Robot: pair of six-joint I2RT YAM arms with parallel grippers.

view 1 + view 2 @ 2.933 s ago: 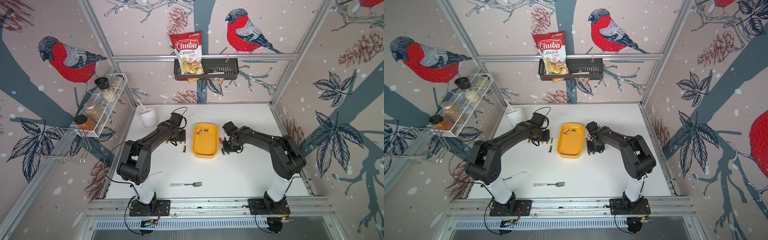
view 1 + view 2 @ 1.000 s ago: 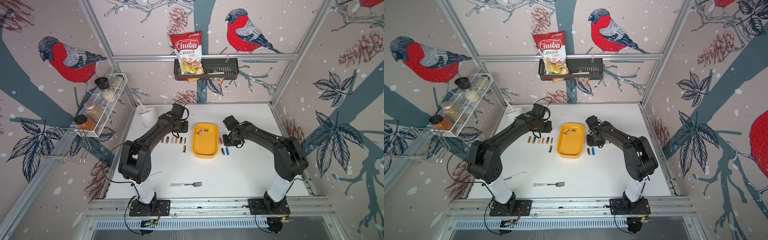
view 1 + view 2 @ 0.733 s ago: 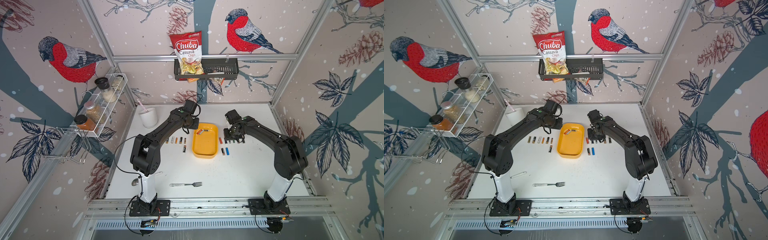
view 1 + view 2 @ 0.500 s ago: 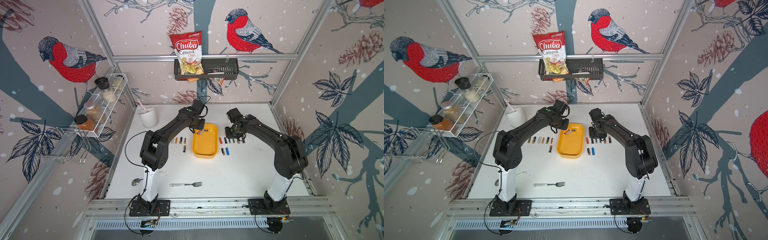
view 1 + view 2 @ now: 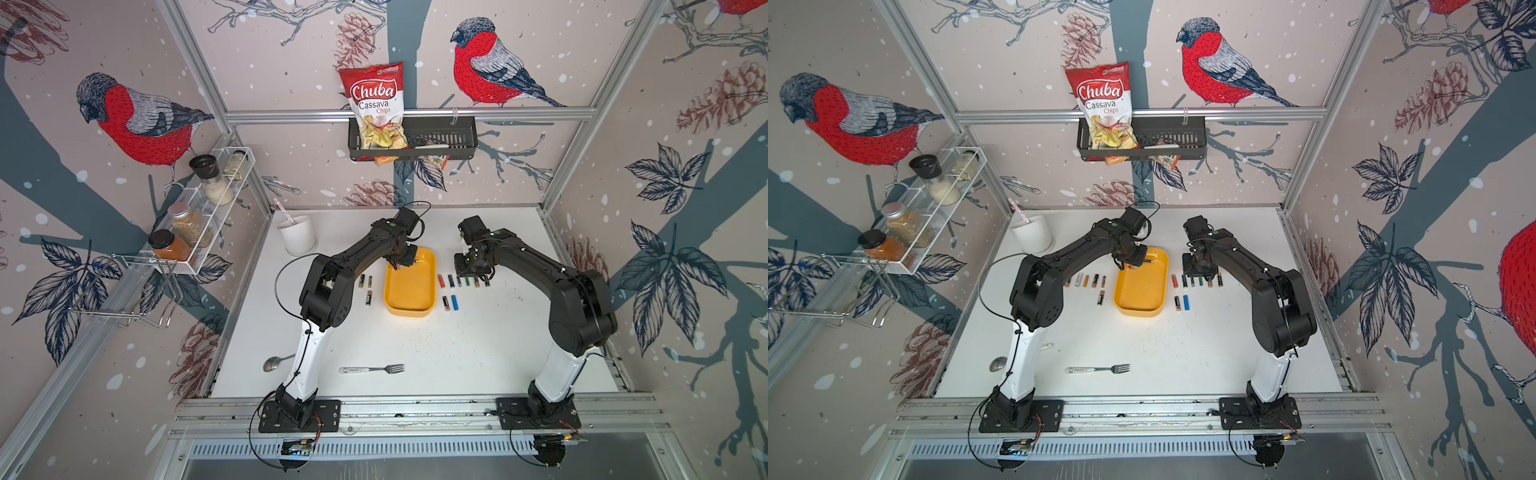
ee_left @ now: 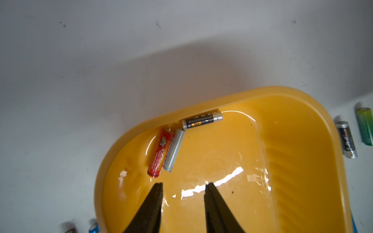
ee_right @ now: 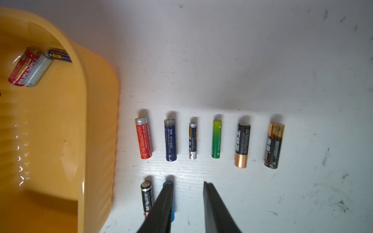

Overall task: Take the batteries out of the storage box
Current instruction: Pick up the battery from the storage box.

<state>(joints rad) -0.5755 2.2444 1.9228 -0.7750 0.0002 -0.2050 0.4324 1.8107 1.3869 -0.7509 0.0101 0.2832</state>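
Table [image 5: 457, 353] bears box [image 5: 409, 309], batteries [image 5: 451, 281], fork [image 5: 372, 369], maybe spoon [image 5: 272, 363].

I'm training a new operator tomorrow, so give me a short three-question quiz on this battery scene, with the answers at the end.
1. How many batteries lie inside the yellow box? A) one B) three C) five
2. True or false: the left jaws are clamped on a battery.
3. Fill in: the green battery lies on the table in a row of ___ batteries.

Key
1. B: the red battery, the grey battery and the black battery.
2. False: the left jaws stand open and empty over the yellow box.
3. six
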